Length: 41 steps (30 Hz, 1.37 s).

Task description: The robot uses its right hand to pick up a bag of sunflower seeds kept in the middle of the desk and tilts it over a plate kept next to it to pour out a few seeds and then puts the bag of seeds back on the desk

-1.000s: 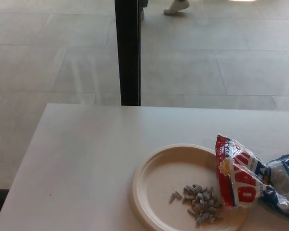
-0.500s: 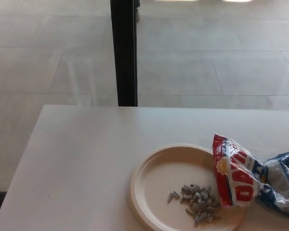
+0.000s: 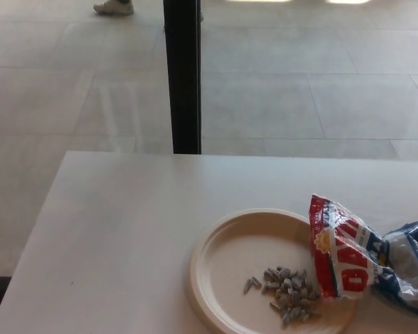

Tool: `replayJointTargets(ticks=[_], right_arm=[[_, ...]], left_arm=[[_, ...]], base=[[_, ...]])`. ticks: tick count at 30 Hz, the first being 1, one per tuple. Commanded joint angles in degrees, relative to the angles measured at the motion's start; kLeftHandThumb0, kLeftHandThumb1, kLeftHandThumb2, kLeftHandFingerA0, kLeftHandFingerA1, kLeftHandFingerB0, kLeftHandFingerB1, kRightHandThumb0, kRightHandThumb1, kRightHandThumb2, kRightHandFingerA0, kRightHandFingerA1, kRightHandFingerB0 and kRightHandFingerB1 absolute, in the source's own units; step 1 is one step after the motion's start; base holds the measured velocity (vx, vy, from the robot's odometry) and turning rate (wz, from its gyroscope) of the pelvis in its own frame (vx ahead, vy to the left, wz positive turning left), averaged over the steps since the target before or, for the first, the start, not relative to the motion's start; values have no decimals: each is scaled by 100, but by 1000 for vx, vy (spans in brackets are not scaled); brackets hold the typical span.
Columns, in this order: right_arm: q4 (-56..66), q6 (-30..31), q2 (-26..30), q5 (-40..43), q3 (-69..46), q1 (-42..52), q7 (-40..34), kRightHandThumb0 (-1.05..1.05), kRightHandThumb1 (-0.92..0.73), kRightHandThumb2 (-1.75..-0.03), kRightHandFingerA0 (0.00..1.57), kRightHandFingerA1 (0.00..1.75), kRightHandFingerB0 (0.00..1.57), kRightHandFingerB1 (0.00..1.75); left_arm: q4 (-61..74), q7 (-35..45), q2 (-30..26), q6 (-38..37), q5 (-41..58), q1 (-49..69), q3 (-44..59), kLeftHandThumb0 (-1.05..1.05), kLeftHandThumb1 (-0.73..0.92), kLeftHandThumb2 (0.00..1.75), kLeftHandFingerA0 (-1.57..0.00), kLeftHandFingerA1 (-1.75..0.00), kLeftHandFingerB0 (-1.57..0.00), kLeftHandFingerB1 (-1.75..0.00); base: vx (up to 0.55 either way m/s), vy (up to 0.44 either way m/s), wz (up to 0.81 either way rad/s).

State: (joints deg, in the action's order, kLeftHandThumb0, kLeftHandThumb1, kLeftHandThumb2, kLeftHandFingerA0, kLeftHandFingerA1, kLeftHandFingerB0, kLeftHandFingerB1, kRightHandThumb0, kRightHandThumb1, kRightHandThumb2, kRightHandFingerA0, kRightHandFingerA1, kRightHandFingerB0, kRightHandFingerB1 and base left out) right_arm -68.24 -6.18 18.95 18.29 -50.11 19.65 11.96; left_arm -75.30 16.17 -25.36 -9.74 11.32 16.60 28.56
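Neither hand shows anywhere in the head view, so how far either is opened, or whether either holds anything, cannot be told. On the pale tabletop point(image 3: 118, 236) a round cream plate point(image 3: 226, 243) sits at the lower middle, its near rim cut off by the picture's bottom edge. A small heap of sunflower seeds point(image 3: 287, 292) lies on the plate's right half, with a couple of stray seeds just to the left of the heap. The red, white and blue bag of sunflower seeds point(image 3: 355, 261) lies crumpled on its side at the plate's right, its red end overlapping the plate's rim and reaching the heap (the blue end runs close to the picture's right edge).

To the left of the plate the tabletop is bare out to its left edge, and bare as well from the plate back to the far edge. Beyond that edge stands a dark upright post point(image 3: 182, 76) on a tiled floor point(image 3: 320, 83), and a person's white shoe point(image 3: 113, 7) shows at the top left.
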Motion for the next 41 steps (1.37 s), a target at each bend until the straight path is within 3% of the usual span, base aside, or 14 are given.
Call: replayJointTargets(ticks=[1,9,11,15,17,19,20,24,25,26,28,31,32,41], right_arm=[[-94,-614,206,34,298,239,354,-57,-65,-60,0,55,0,64],[-213,-656,393,65,604,496,390,-56,-66,-59,0,66,0,66],[-276,-600,449,189,531,538,397,-56,-65,-59,0,55,0,66],[-359,-635,480,201,540,552,379,-53,-66,-61,0,52,0,66],[-285,-846,408,269,456,632,169,-49,-67,-58,0,85,7,75],[-237,-921,370,307,424,643,133,-49,-67,-58,0,85,7,75],[-255,-1098,355,273,428,643,-38,-50,-68,-58,0,119,10,73],[-227,-1242,308,325,427,704,26,-56,-67,-54,0,118,8,80],[-223,-1229,295,335,444,715,70,-46,-66,-56,0,93,10,66],[-249,-1155,298,317,489,705,89,-48,-66,-57,0,85,9,64],[-263,-1142,300,345,495,719,60,-48,-66,-57,0,85,9,64],[-199,-1109,248,361,538,731,82,-51,-64,-59,0,99,9,67],[-209,-1076,233,317,590,687,3,-48,-63,-58,2,94,11,64],[-109,-1247,110,242,856,555,-116,-51,-64,-59,10,98,17,63]], left_arm=[[-51,-185,-95,-36,-237,79,-259,-53,62,59,-61,-60,-55,-46],[-44,-252,-39,-14,-222,153,-403,-46,63,59,-63,-63,-59,-50],[-86,-445,-28,9,-442,27,-645,-50,62,59,-64,-58,-61,-47],[-89,-435,-1,1,-339,55,-642,-48,62,59,-64,-58,-62,-47],[-93,-362,54,73,-246,16,-583,-46,64,59,-63,-58,-59,-47],[-95,-313,48,84,-239,16,-579,-46,64,59,-63,-58,-59,-47],[-97,-320,31,9,-362,63,-690,-49,63,59,-61,-59,-58,-47],[-114,-483,-14,-14,-610,33,-983,-51,64,59,-65,-56,-62,-45],[-117,-502,-29,-16,-664,25,-1058,-50,64,59,-66,-68,-63,-47],[-117,-487,-56,-51,-756,14,-1174,-50,66,59,-65,-66,-61,-46],[-119,-530,-66,-70,-859,-77,-1345,-50,66,59,-65,-66,-61,-46],[-100,-352,-78,-85,-646,-111,-1212,-50,63,59,-63,-62,-58,-48],[-89,-220,-66,-66,-428,-100,-1015,-48,61,58,-67,-70,-61,-52],[-93,-321,-167,118,-631,-389,-1099,-52,64,59,-68,-63,-61,-47]], base=[[0,0,0],[0,0,0],[0,0,0],[0,0,0],[0,0,0],[0,0,0],[0,0,0],[0,0,0],[0,0,0],[0,0,0],[0,0,0],[0,0,0],[0,0,0],[0,0,0]])
